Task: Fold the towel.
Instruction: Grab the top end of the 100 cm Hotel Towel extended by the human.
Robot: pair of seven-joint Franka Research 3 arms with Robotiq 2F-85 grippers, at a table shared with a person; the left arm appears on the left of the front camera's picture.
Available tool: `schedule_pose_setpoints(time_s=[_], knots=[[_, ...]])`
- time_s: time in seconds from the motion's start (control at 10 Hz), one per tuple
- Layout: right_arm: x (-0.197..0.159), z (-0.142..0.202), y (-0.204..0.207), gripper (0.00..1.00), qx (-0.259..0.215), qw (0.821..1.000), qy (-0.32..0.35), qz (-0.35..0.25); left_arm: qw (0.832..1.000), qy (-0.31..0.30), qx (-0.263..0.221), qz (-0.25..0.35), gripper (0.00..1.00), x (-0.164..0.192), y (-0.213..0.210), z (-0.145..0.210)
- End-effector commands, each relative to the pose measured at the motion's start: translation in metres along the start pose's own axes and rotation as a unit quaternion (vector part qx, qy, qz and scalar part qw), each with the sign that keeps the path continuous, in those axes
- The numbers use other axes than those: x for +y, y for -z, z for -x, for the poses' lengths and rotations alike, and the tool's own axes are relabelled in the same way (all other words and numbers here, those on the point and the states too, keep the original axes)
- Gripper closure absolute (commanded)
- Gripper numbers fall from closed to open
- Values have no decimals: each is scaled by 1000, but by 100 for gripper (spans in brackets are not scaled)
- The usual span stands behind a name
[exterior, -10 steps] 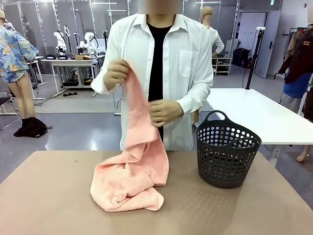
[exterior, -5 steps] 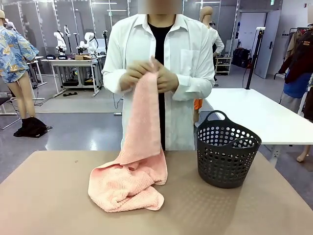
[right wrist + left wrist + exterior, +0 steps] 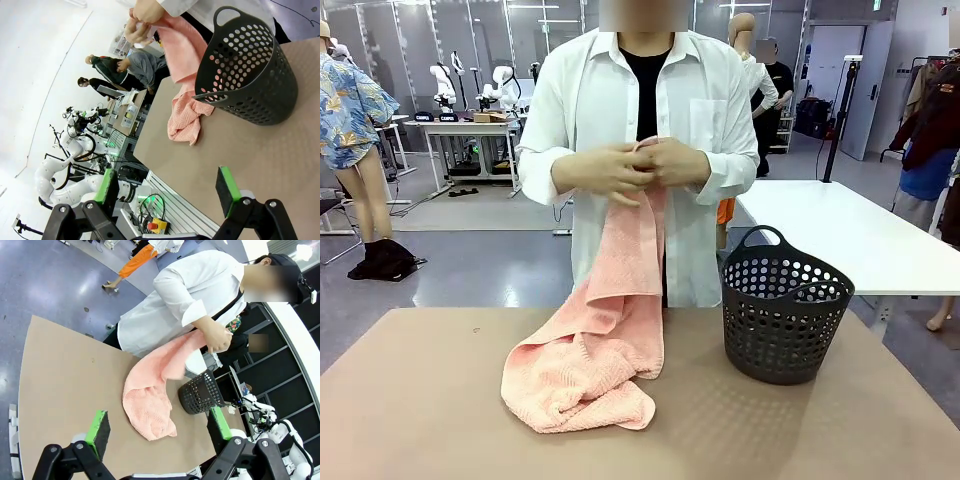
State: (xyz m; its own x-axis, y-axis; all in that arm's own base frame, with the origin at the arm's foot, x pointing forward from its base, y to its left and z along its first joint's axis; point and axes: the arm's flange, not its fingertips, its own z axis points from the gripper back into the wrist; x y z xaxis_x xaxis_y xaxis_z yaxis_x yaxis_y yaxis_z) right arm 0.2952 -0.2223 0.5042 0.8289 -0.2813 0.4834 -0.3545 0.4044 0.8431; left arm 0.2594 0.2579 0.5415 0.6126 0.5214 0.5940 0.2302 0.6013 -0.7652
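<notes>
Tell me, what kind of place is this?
Probably a robot lab practising laundry: open robot jaws face a table with a pink towel and basket, a white worktable and clothes rack behind.

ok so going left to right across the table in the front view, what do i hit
salmon-pink towel, heaped on the table with its top end lifted → dark grey perforated basket

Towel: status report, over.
Left tool open, right tool open, both clear of the towel. One end up in the person's hands, rest heaped on the table. Basket apart, robot's right side; no obstruction.
</notes>
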Motion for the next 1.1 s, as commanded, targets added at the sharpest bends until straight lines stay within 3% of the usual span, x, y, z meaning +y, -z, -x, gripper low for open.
schedule_pose_setpoints(time_s=[0.0, 1.0], knots=[[0, -2, -1, 0, -4, 1000, -6, -5, 1000, 8, -3, 9, 0, 2, 0, -2], [0, -2, -1, 0, -4, 1000, -6, -5, 1000, 8, -3, 9, 0, 2, 0, -2]])
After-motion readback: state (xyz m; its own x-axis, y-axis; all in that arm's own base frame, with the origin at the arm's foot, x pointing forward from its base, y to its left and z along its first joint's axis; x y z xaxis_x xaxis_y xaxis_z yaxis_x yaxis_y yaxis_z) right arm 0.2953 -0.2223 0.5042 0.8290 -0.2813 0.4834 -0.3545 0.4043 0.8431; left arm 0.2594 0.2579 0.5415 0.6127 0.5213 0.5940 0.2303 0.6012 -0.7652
